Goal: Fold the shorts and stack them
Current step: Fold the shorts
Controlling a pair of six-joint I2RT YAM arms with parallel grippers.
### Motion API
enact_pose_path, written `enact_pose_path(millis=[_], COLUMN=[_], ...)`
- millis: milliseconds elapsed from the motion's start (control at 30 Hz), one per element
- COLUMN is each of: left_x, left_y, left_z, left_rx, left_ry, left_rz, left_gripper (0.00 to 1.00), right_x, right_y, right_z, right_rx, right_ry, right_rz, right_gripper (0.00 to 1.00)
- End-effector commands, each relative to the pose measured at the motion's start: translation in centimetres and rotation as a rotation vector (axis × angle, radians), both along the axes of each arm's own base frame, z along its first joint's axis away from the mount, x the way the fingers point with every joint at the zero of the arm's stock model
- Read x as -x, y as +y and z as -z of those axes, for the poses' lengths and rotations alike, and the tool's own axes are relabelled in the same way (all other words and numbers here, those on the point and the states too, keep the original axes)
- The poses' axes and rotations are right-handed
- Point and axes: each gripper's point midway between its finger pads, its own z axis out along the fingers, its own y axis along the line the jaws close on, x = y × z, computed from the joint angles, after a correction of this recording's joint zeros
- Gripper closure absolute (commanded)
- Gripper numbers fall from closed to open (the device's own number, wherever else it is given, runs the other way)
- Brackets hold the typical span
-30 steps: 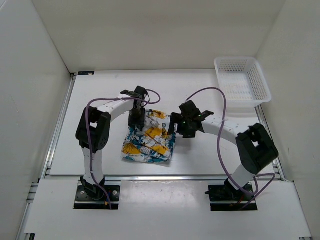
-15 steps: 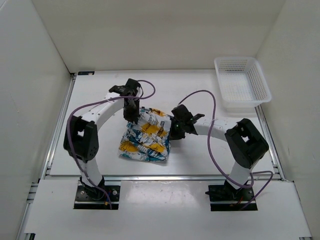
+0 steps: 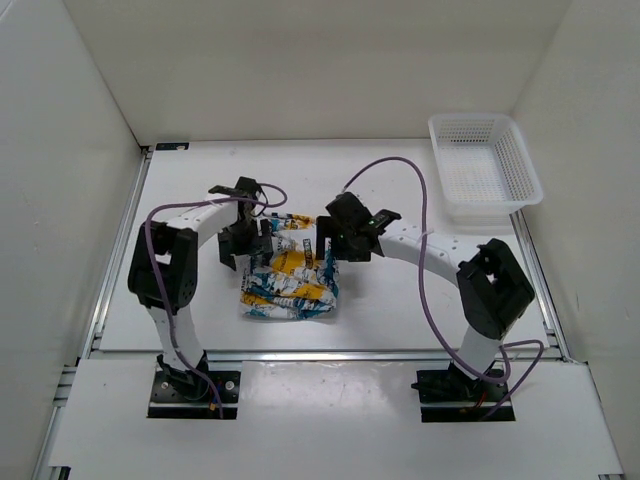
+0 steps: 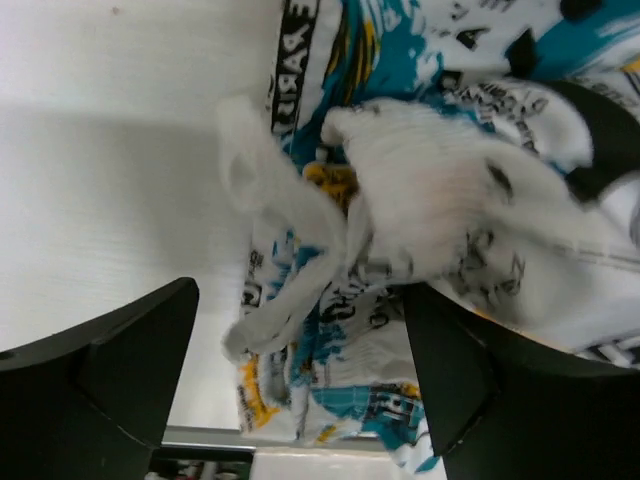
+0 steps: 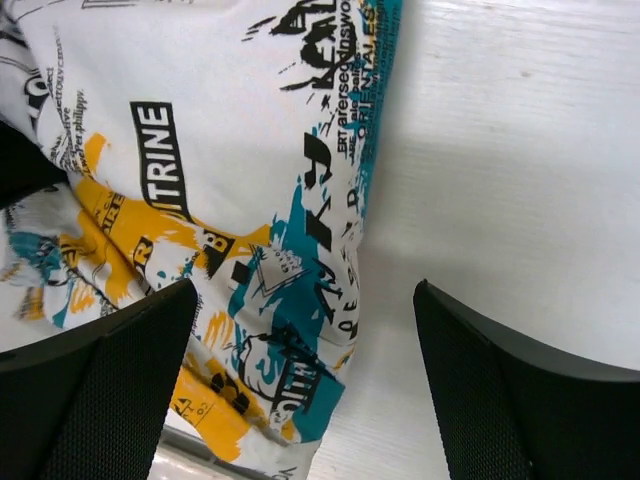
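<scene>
1. Top external: The printed shorts (image 3: 290,280) lie in a rumpled, partly folded bundle on the white table (image 3: 400,310). They sit between the two arms and well apart from the mesh basket (image 3: 485,170) in the far right corner. The left gripper (image 3: 245,245) hangs over the bundle's far-left edge and the right gripper (image 3: 330,250) over its far-right edge. Both openings can be read from this height.

2. Left wrist: The fingers (image 4: 100,380) are spread wide with nothing between them. Below lie crumpled fabric and a loose white drawstring (image 4: 270,220) trailing along the edge beside bare table. A clean fold probably calls for a pinch on the cloth itself, since a grip on the cord alone would likely drag the bundle askew.

3. Right wrist: These fingers (image 5: 90,390) also stand wide apart and empty. One is over the print and the other over bare table, so they straddle the shorts' edge. The gripper should come straight down on that edge and take every layer. Moving both arms level with each other should keep the crease square.
</scene>
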Motion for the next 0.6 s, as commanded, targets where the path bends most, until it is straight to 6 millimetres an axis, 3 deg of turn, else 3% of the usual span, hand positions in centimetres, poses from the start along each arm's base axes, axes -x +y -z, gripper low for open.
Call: enact_pose_path(millis=[0, 67, 133, 167, 200, 233, 267, 367, 467, 567], left_x=[-1.6, -1.4, -1.6, -1.4, -1.1, -0.8, -0.8, 0.0, 0.4, 1.1], left_y=[0.0, 0.5, 0.8, 0.8, 0.9, 0.9, 0.9, 0.7, 0.5, 0.6], left_z=[-4.7, -6.8, -8.9, -9.3, -9.5, -9.4, -9.6, -9.1, -10.1, -11.8], left_rx=[0.014, 0.016, 0.016, 0.019, 0.023, 0.024, 0.027, 0.044, 0.074, 0.085], left_ry=[-0.15, -0.186, -0.243, -0.248, -0.252, -0.247, -0.256, -0.23, -0.255, -0.285], left_rz=[-0.028, -0.052, -0.068, -0.077, -0.088, -0.098, -0.098, -0.103, -0.099, -0.099], left_gripper=[0.0, 0.0, 0.0, 0.01, 0.04, 0.15, 0.2, 0.29, 0.26, 0.17], right_x=[1.0, 1.7, 2.8, 4.0, 4.5, 4.5, 4.9, 5.7, 5.9, 5.8], right_y=[-2.2, -2.0, -0.8, 0.3, 0.7, 1.5, 2.0, 3.2, 2.9, 3.1], right_z=[-1.9, -3.5, -4.2, -3.8, -3.5, -2.4, -1.7, 1.8, 5.3, 4.6], right_rx=[0.122, 0.123, 0.108, 0.092, 0.089, 0.096, 0.092, 0.117, 0.18, 0.174], right_ry=[-0.051, -0.078, -0.092, -0.067, -0.053, -0.047, -0.026, 0.017, 0.07, 0.058], right_rz=[0.005, -0.007, -0.047, -0.081, -0.091, -0.103, -0.114, -0.15, -0.152, -0.161], right_gripper=[0.07, 0.13, 0.43, 0.54, 0.72, 0.77, 0.83, 0.86, 0.86, 0.84])
